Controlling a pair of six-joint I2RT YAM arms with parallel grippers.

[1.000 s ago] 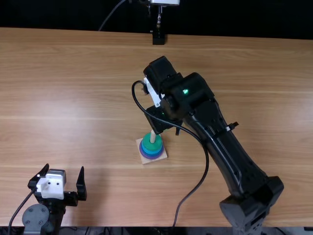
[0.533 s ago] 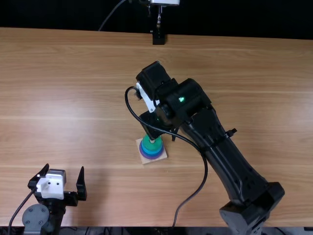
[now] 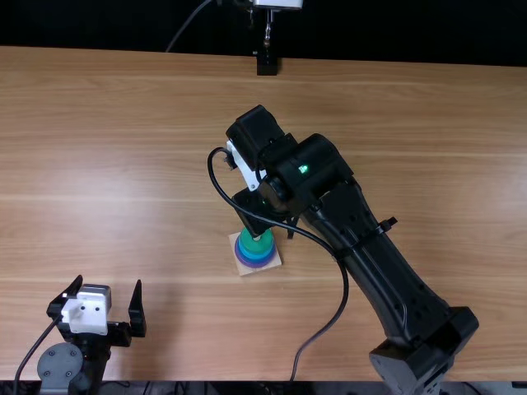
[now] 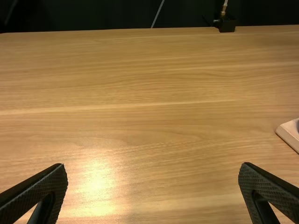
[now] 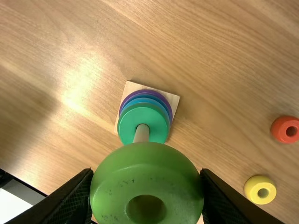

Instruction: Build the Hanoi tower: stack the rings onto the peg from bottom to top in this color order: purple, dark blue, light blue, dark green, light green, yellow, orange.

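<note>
Top view: left gripper (image 3: 109,281) over light brown wooden table (image 3: 123,164), fingers apart. Right gripper (image 3: 252,211) above square pale wooden base (image 3: 244,271) stacked with flat purple ring (image 3: 254,266), blue rings (image 3: 256,259), dark green ring (image 3: 264,245).

Left wrist view: fingers wide apart, base's corner visible.

Right wrist view: thick light green ring (image 5: 147,177) (scuffed one) clamped between fingers, hiding upper end of round wooden peg (image 5: 141,133). Yellow ring (image 5: 255,196), orange-red ring (image 5: 280,129) lay well apart from base.
</note>
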